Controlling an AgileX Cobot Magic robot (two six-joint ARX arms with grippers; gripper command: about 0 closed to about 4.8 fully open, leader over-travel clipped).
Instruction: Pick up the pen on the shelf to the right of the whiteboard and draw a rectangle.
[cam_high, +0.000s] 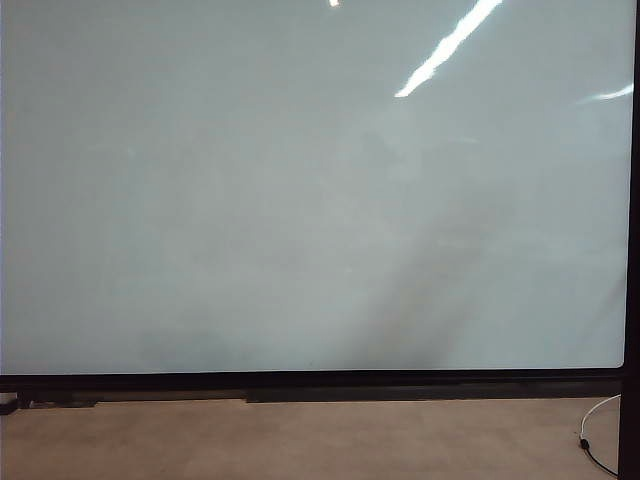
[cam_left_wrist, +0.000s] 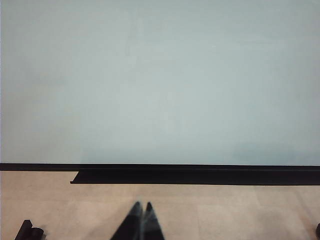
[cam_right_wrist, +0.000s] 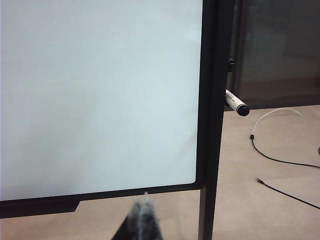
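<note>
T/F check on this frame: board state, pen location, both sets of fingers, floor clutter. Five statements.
1. The large glossy pale whiteboard with the thin black frame carries no drawing. True.
2. The slim white marker pen is clamped in the right gripper. False: it sticks out beside the board's right frame edge, apart from the gripper.
3. The left gripper has its fingers together, holding nothing. True.
4. The right gripper's fingers are spread wide. False: they are shut and empty.
5. Thin cables lie on the floor right of the board. True.
</note>
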